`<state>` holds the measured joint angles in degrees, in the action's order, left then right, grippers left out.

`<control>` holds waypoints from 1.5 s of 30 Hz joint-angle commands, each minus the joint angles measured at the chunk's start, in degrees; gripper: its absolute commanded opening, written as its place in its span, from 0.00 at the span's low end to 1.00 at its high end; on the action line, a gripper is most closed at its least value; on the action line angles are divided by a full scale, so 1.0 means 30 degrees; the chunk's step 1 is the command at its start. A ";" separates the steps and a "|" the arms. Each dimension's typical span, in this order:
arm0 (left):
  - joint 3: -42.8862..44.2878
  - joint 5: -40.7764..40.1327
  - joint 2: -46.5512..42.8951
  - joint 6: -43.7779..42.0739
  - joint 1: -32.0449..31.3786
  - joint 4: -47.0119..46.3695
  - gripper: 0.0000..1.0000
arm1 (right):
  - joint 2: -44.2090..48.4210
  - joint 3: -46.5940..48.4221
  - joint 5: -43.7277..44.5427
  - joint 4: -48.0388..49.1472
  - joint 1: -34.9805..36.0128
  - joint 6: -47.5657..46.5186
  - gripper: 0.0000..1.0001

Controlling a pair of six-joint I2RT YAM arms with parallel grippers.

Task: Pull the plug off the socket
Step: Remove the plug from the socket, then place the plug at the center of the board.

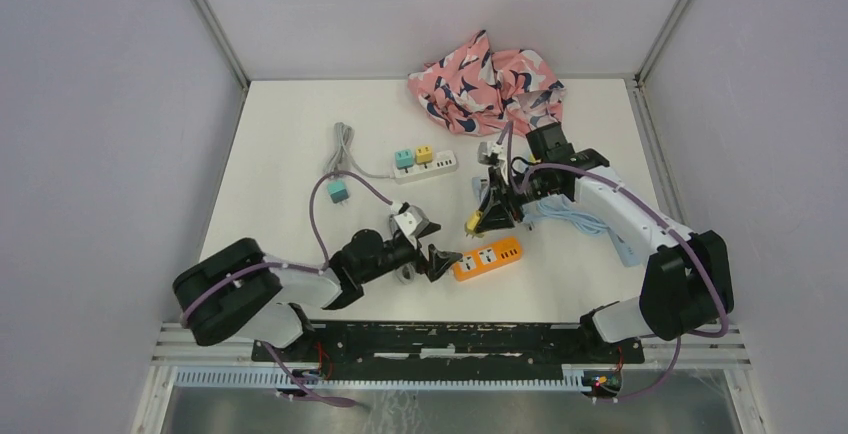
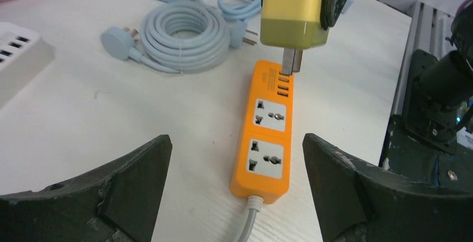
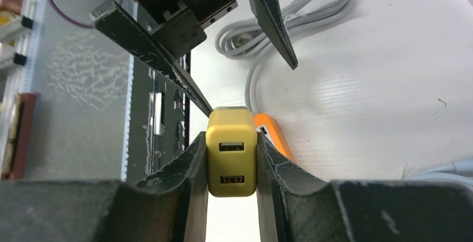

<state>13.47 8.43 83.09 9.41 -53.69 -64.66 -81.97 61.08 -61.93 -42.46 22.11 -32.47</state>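
Note:
The yellow plug (image 3: 231, 153) sits clamped between my right gripper's (image 3: 231, 141) fingers. In the left wrist view the plug (image 2: 293, 10) hangs just above the far end of the orange socket strip (image 2: 266, 136), its metal prongs (image 2: 291, 61) bare and out of the strip. The strip (image 1: 487, 257) lies flat on the table near the front edge. My left gripper (image 2: 235, 141) stands open, one finger on each side of the strip's near end and touching nothing. From above, the right gripper (image 1: 480, 216) holds the plug (image 1: 471, 222) over the strip's left half, with the left gripper (image 1: 438, 240) beside it.
A white power strip (image 1: 425, 164) with a teal and a yellow adapter lies mid-table, a loose teal plug (image 1: 337, 191) to its left. A pink patterned cloth (image 1: 487, 84) is at the back. A coiled light-blue cable (image 2: 187, 30) lies beyond the orange strip.

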 commanded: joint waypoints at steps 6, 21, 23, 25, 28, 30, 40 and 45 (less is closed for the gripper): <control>0.1541 -0.4099 -0.6785 0.0416 0.0125 0.8744 0.99 | 0.0347 -0.0069 -0.3503 0.4615 -0.1046 0.5933 0.01; 0.3922 -0.4297 -0.9941 0.2272 0.0226 1.3515 0.99 | 0.0051 -0.0827 -0.3555 0.8119 -0.1543 1.0243 0.02; 0.4250 -0.4198 -0.9942 0.2419 0.0202 1.3914 0.99 | -0.0054 -0.0902 -0.3489 0.8512 -0.1594 1.0792 0.02; 0.4508 -0.4052 -0.9937 0.2551 0.0217 1.4210 0.99 | -0.0242 -0.0908 -0.3468 0.8830 -0.1641 1.1357 0.02; 0.4857 -0.4158 -0.9913 0.2702 0.0187 1.4765 0.99 | -0.0509 -0.0907 -0.3437 0.9181 -0.1685 1.2188 0.02; 0.5146 -0.4374 -0.9829 0.2908 0.0211 1.5245 0.99 | -0.0676 -0.0957 -0.3380 0.9509 -0.1708 1.2826 0.02; 0.6752 -0.4726 -0.8354 0.3886 0.0232 1.7020 0.99 | -0.2550 -0.0643 -0.2805 1.0296 -0.1687 1.6469 0.02; 0.7624 -0.5226 -0.7275 0.4494 0.0230 1.7891 1.00 | -0.3585 -0.0537 -0.2343 1.0366 -0.1692 1.8483 0.02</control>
<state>32.38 -4.95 59.35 19.49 -53.32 -12.67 -91.13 58.24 -69.17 -14.00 17.19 16.53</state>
